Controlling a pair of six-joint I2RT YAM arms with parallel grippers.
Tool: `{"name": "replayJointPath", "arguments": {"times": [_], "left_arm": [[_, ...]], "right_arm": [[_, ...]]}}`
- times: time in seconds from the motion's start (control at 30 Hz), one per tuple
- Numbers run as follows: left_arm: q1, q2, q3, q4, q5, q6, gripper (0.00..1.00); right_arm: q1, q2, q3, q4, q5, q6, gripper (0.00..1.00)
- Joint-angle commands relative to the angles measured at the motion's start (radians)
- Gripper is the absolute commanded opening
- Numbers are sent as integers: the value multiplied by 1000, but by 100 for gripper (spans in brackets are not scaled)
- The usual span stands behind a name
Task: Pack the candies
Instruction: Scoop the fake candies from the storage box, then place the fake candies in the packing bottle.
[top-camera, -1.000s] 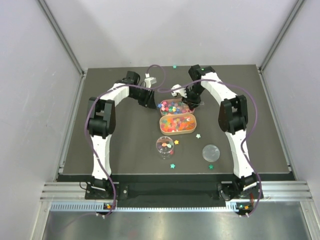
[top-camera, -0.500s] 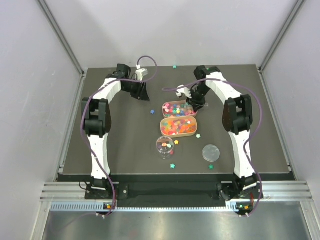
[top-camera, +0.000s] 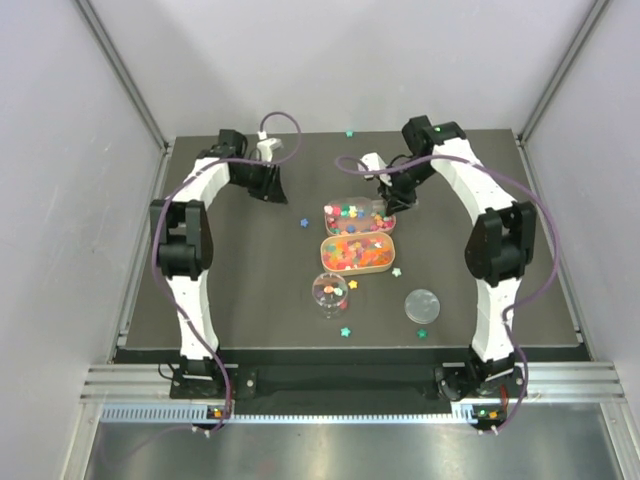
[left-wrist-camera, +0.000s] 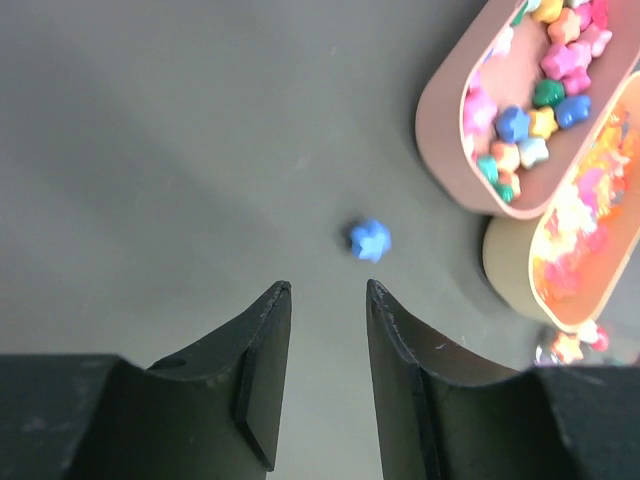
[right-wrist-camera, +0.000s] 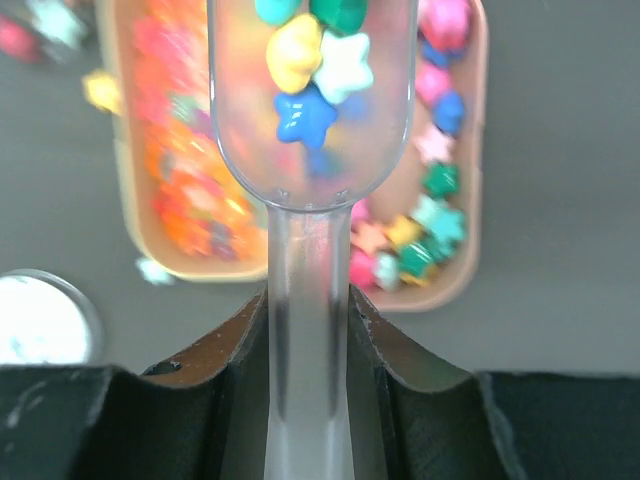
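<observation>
Far left, my left claw (left-wrist-camera: 325, 290) hangs over the desk (left-wrist-camera: 150, 140), open a narrow bit with nothing in it. One loose blue star (left-wrist-camera: 369, 239) lies just ahead of its tips. Toward the middle, the clear jar (top-camera: 329, 305) stands upright with a few candies (top-camera: 332, 289) inside. Just behind it are the orange tray (top-camera: 356, 252) and the star tray (top-camera: 358, 215), side by side and the first full, the second only partly filled. My right claw (right-wrist-camera: 308, 300) is clamped on a clear scoop (right-wrist-camera: 308, 250), which holds a few stars above the trays. The round lid (top-camera: 422, 304) lies flat to the right of the jar.
</observation>
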Motion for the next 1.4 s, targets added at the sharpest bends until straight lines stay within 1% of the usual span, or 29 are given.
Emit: {"name": "replayJointPath", "arguments": {"times": [0.0, 0.03, 0.07, 0.1, 0.13, 0.17, 0.23, 0.27, 0.33, 0.37, 0.43, 0.53, 0.7, 0.9, 1.03, 1.37], "left_arm": [[74, -171, -42, -85, 13, 33, 41], [83, -206, -51, -106, 12, 53, 41], [108, -223, -73, -123, -1, 67, 41], [112, -240, -82, -160, -11, 81, 41], [114, -267, -91, -182, -25, 114, 41], [114, -278, -100, -202, -40, 127, 41], [116, -315, -113, -235, -68, 133, 41], [113, -332, -137, -234, -68, 134, 41], [114, -373, -163, -228, -80, 139, 40], [114, -384, -181, -229, -84, 144, 40], [114, -407, -198, -220, -100, 148, 41], [114, -429, -214, -196, -110, 141, 41], [112, -436, -226, -190, -96, 144, 41], [114, -450, -271, -159, -96, 128, 40], [114, -471, -301, -145, -104, 115, 40], [112, -557, -406, -101, -99, 96, 40]], "right_arm": [[-2, -140, -152, 2, -252, 83, 0], [-2, -196, -195, 106, -274, 108, 0], [0, -228, -291, 167, -307, 176, 0], [0, -261, -339, 227, -314, 212, 0], [4, -311, -378, 325, -303, 246, 0], [25, -324, -408, 326, -235, 246, 0], [38, -348, -399, 276, -164, 200, 0], [38, -356, -378, 196, -119, 138, 0], [39, -391, -378, 151, -62, 97, 0], [38, -407, -382, 115, -10, 62, 0], [38, -459, -410, 99, 56, 39, 0], [50, -515, -422, 62, 114, 1, 0], [87, -558, -430, -13, 105, 2, 0], [170, -588, -493, -10, 102, 37, 0], [243, -585, -516, 12, 169, 71, 0], [329, -516, -456, -13, 335, 126, 0]]}}
